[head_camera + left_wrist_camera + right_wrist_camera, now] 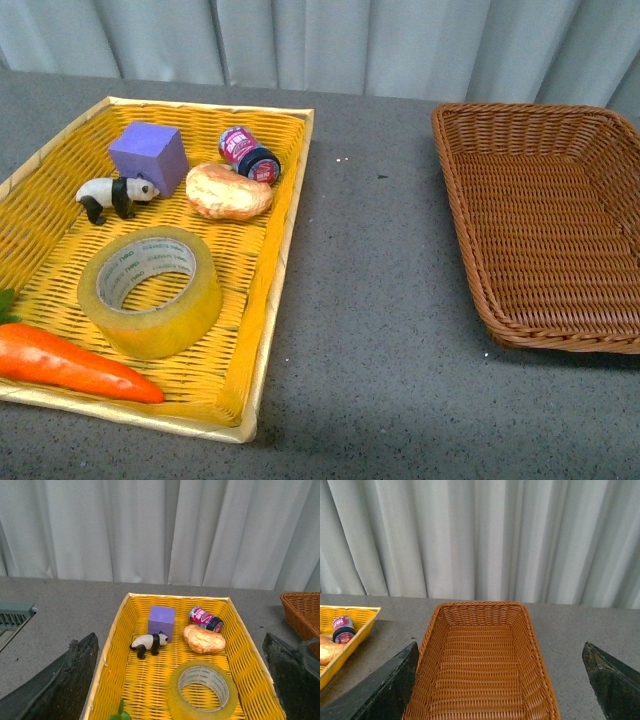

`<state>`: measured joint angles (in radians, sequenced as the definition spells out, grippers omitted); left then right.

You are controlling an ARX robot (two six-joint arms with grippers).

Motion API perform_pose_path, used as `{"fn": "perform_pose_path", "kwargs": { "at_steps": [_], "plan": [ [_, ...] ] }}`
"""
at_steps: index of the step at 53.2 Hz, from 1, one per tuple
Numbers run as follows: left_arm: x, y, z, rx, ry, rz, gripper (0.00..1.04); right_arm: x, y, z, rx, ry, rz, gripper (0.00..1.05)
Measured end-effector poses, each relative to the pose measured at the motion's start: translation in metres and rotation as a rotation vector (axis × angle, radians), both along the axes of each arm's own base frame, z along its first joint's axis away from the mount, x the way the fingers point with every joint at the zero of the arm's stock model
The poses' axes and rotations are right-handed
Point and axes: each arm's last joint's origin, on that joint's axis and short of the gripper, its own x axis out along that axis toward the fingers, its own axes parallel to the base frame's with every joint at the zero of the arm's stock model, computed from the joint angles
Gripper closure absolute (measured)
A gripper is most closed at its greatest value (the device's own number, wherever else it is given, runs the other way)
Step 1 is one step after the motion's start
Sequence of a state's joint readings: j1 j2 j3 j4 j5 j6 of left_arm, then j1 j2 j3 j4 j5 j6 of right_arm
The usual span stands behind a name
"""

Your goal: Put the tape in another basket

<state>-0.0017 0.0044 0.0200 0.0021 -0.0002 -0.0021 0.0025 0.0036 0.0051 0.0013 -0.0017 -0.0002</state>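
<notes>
The tape (pixel 150 289), a wide yellowish roll with a white core, lies flat in the near part of the yellow tray (pixel 262 300). In the left wrist view the tape (pixel 202 690) sits between and beyond my open left gripper (pixel 182 680), whose dark fingers (pixel 65 675) stand wide apart above the tray. The brown wicker basket (pixel 470 260) is on the right, with nothing in it. My open right gripper (pixel 502 680) hovers over the brown basket (pixel 427 680), holding nothing. Neither arm shows in the front view.
The yellow tray also holds a purple cube (pixel 149 155), a toy panda (pixel 115 194), a bread roll (pixel 228 191), a small jar (pixel 249 154) and an orange carrot (pixel 70 365). Grey tabletop (pixel 370 290) separates the two baskets. A curtain hangs behind.
</notes>
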Motion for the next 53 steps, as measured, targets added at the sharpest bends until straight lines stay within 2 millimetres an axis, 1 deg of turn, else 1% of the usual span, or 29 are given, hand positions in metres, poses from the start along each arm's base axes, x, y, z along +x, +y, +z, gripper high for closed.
{"fn": "perform_pose_path", "kwargs": {
  "at_steps": [45, 49, 53],
  "plan": [
    [0.0, 0.0, 0.0, 0.0, 0.002, 0.0, 0.07, 0.0, 0.0, 0.0, 0.0, 0.0, 0.0, 0.09],
    [0.002, 0.0, -0.004, -0.05, 0.155, 0.021, 0.07, 0.0, 0.0, 0.0, 0.0, 0.0, 0.0, 0.09],
    [0.013, 0.0, -0.011, -0.102, 0.285, 0.034, 0.07, 0.0, 0.0, 0.0, 0.0, 0.0, 0.0, 0.09]
  ]
}}
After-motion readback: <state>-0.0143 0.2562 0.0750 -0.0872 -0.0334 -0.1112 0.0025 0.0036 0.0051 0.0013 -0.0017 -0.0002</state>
